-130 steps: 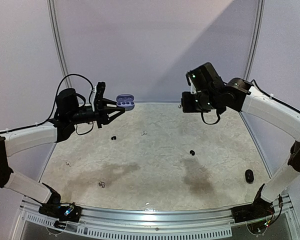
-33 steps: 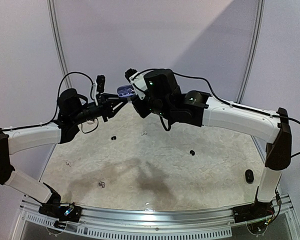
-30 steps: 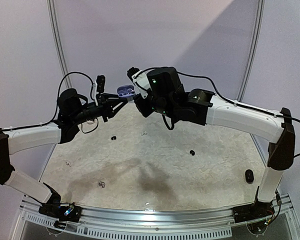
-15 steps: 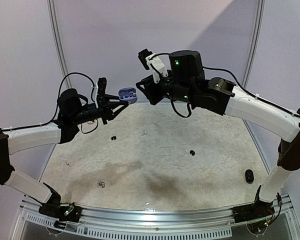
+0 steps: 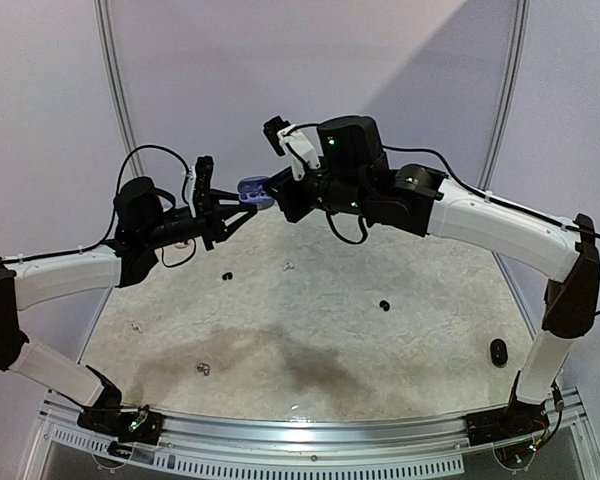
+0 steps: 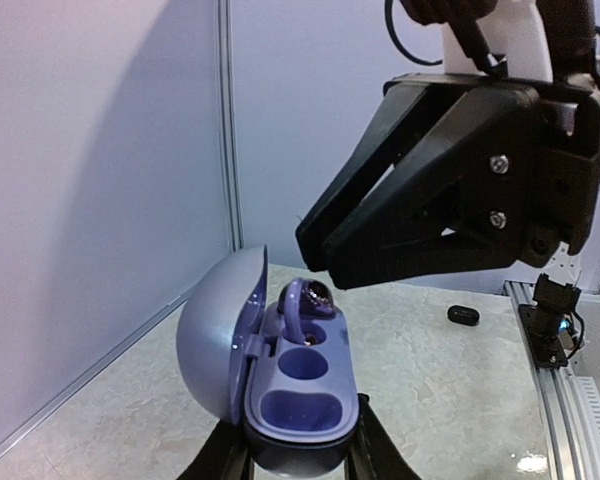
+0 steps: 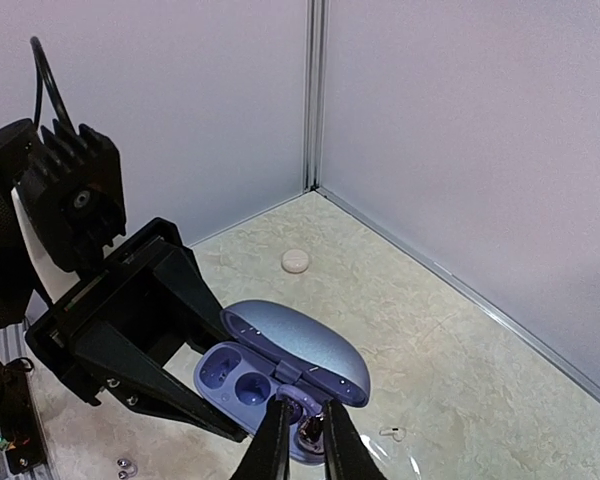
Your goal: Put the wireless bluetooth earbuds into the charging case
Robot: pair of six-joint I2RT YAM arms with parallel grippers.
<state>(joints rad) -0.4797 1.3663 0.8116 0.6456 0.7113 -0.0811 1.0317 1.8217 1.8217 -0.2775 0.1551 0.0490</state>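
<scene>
From where I stand, the insertion itself is under way. The left tool [image 5: 238,205] is clenched on the sides of the open charging case [image 6: 300,395] and holds it up in the air near the back wall, lid tipped back. The right tool [image 7: 305,440] comes down on it from above. Its fingers are pinched almost shut on one dark earbud [image 6: 307,297], which sits at the mouth of the hollow farthest from the left wrist. The case's other hollows look empty.

I'd say the bud is touching its socket but I can't tell if it is fully seated. The next move calls for a gentle press straight down, then letting the fingers part without dragging the bud out, while the left arm keeps the case steady.

Half a second ago the right tool was higher and off to the right of the case; now it has dropped onto it. A few seconds back that arm was well apart, over the right side.

Other buds lie loose on the tabletop [image 5: 310,330]: a black one [image 5: 384,305] right of centre, another black one [image 5: 226,275] and a white one [image 5: 289,266] nearer the case.
</scene>
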